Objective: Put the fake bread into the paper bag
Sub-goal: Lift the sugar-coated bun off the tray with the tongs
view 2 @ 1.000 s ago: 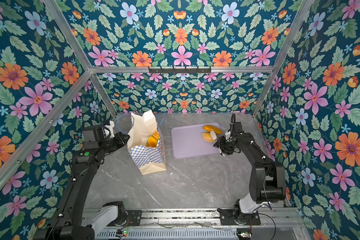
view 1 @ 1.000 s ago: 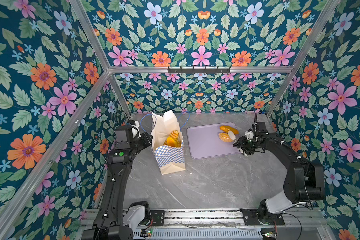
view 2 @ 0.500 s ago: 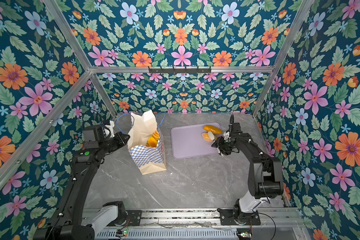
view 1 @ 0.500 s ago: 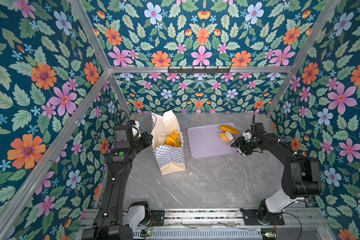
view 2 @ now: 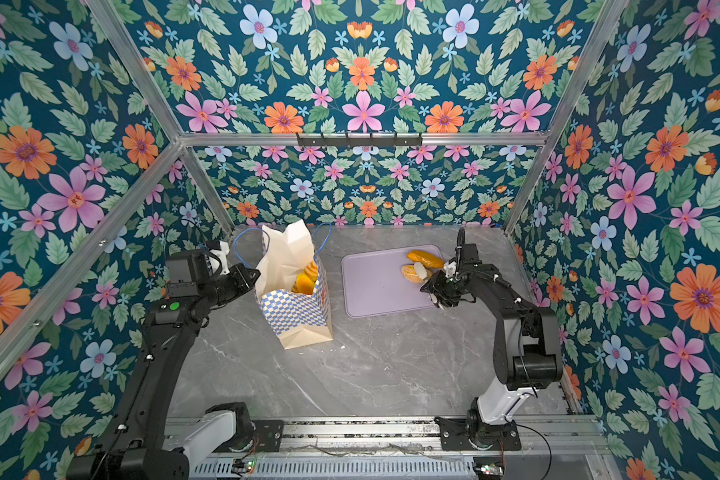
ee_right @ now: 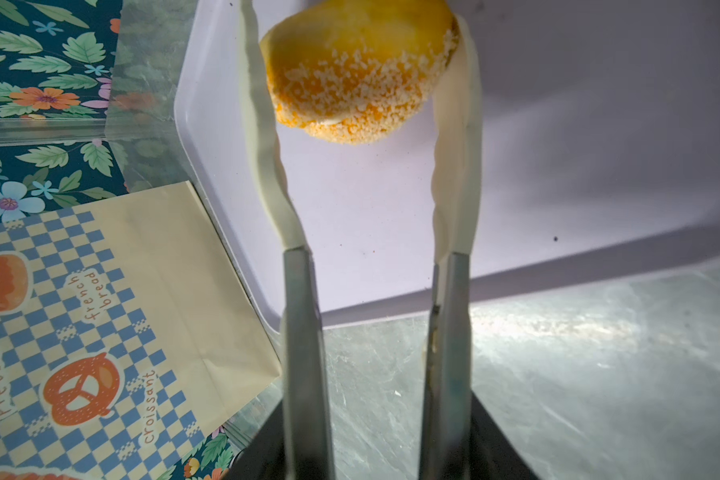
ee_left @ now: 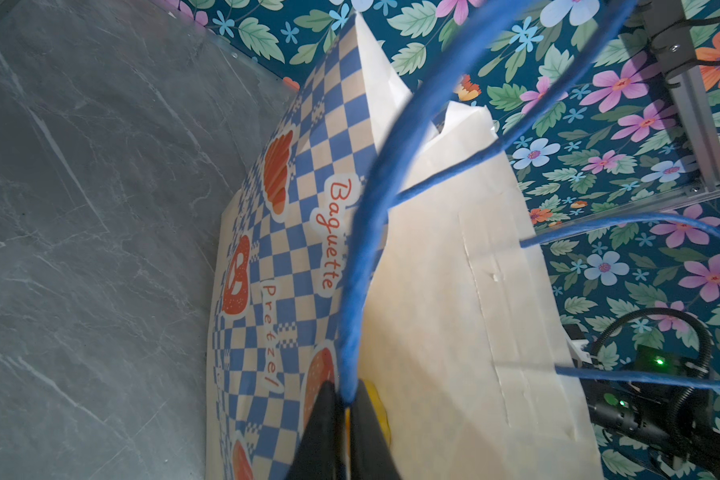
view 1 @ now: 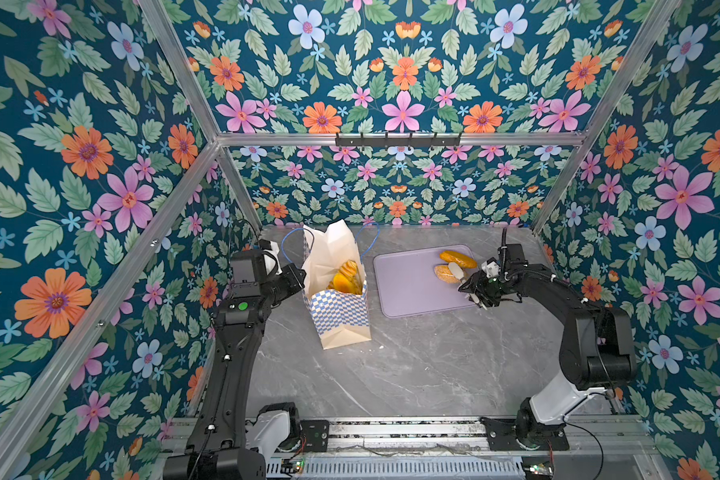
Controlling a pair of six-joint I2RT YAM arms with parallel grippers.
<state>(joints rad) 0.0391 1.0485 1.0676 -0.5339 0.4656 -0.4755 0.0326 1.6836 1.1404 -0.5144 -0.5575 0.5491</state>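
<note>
The paper bag [view 1: 341, 307] [view 2: 296, 311] stands open at centre left with several pieces of fake bread [view 1: 345, 278] [view 2: 306, 280] inside. My left gripper [view 1: 296, 276] [ee_left: 343, 390] is shut on the bag's blue cord handle [ee_left: 374, 187] at the rim. A seeded bun [view 1: 444, 273] [ee_right: 358, 83] and a long roll [view 1: 458, 258] [view 2: 425, 258] lie on the lilac tray [view 1: 408, 291]. My right gripper [view 1: 474, 286] [ee_right: 374, 436] is shut on metal tongs [ee_right: 300, 311]. Their white tips press on both sides of the seeded bun.
The tray [view 2: 374, 291] lies flat to the right of the bag on the grey marble table [view 1: 412, 365]. Floral walls close in on three sides. The bag's printed side [ee_right: 121, 291] shows near the tray's corner in the right wrist view.
My right gripper has shifted a little left along the tray, and the tongs have narrowed round the seeded bun. The left arm and the bag have not moved.
</note>
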